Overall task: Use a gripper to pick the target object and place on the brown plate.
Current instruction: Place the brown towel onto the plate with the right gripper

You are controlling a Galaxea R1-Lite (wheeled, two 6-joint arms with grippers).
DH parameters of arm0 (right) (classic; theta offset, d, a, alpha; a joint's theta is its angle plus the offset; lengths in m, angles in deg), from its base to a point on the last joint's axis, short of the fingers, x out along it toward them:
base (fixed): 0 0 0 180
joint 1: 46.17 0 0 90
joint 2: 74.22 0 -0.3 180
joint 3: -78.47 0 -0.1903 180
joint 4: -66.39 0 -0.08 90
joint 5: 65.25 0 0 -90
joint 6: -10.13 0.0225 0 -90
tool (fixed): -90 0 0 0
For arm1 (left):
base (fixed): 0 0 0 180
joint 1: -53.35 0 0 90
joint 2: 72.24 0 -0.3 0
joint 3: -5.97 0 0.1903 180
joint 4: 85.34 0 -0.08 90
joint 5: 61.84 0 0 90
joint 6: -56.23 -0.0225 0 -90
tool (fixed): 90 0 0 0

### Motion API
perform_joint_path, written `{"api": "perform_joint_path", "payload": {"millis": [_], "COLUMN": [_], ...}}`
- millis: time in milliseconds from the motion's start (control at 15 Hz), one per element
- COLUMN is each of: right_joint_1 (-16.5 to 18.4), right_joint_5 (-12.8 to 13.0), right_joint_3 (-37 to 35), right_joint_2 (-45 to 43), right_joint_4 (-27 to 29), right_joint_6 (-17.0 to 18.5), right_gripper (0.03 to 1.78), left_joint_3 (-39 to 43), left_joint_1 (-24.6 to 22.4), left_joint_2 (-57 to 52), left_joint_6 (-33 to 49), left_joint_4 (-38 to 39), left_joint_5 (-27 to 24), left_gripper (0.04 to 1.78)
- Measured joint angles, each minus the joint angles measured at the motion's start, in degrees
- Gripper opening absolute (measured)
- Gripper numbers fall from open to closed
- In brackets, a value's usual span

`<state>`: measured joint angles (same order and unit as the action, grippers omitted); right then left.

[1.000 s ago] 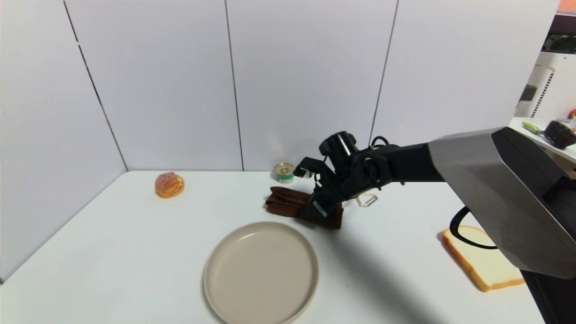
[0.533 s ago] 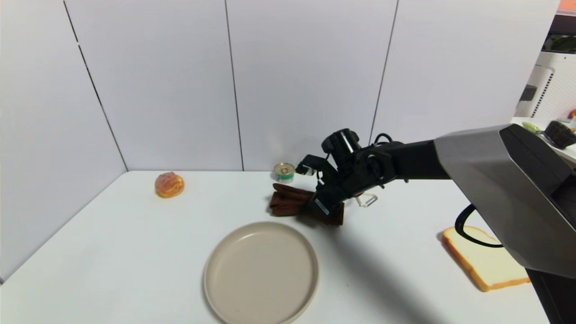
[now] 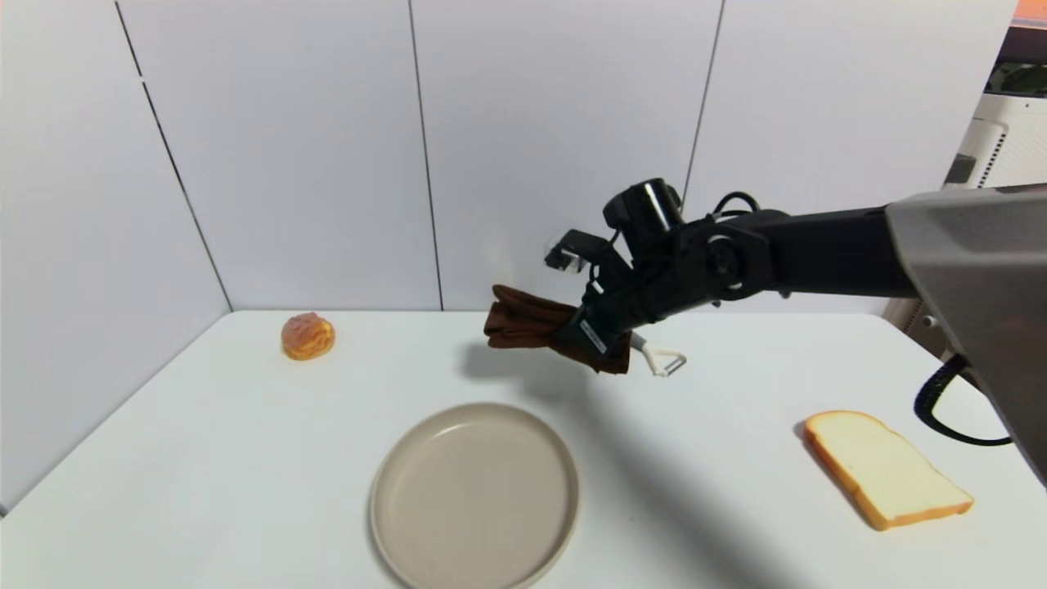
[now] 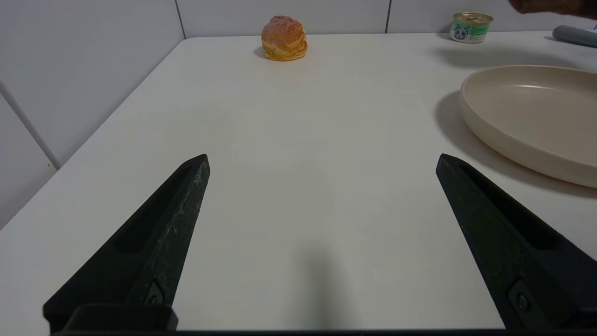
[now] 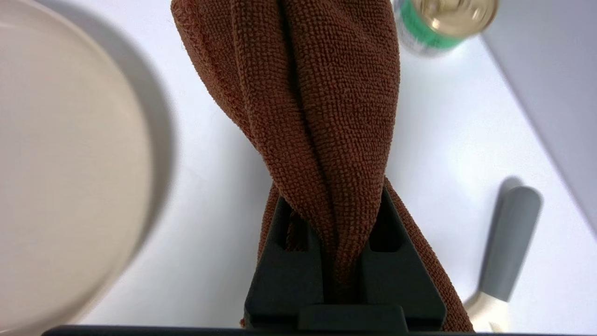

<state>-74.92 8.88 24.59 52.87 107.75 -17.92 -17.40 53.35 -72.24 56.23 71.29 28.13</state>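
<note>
My right gripper [image 3: 572, 334] is shut on the dark brown folded cloth [image 3: 523, 323] and holds it in the air above the table, behind the brown plate [image 3: 474, 497]. In the right wrist view the cloth [image 5: 317, 102] is pinched between the two fingers [image 5: 284, 270], with the plate [image 5: 60, 163] below to one side. My left gripper [image 4: 322, 163] is open and empty low over the table near its left front; the plate's rim [image 4: 522, 140] shows beside it.
A cream puff [image 3: 307, 335] sits at the back left. A bread slice [image 3: 887, 468] lies at the front right. A peeler [image 3: 661, 360] lies behind the held cloth. A small can [image 4: 470, 27] stands by the back wall.
My right gripper has lifted the cloth off the table and raised it. The arm has risen, and the can is now hidden behind it in the head view.
</note>
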Motion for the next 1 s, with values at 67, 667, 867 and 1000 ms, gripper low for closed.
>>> {"api": "perform_joint_path", "payload": {"millis": [67,667,867,1000], "right_joint_1": [-0.8,-11.7,-13.0,-13.6], "right_joint_5": [0.0,0.0,0.0,0.0], "right_joint_3": [-0.6,-19.4,-22.4,-23.0], "right_joint_2": [-1.7,-15.0,-15.0,-14.2], "right_joint_4": [0.0,-2.8,-7.9,-10.6], "right_joint_6": [0.0,-0.2,0.0,0.0], "right_gripper": [0.21,0.21,0.21,0.21], "left_joint_3": [0.0,0.0,0.0,0.0], "left_joint_1": [0.0,0.0,0.0,0.0], "left_joint_2": [0.0,0.0,0.0,0.0], "left_joint_6": [0.0,0.0,0.0,0.0], "left_joint_4": [0.0,0.0,0.0,0.0], "left_joint_5": [0.0,0.0,0.0,0.0], "left_gripper": [1.75,1.75,1.75,1.75]}}
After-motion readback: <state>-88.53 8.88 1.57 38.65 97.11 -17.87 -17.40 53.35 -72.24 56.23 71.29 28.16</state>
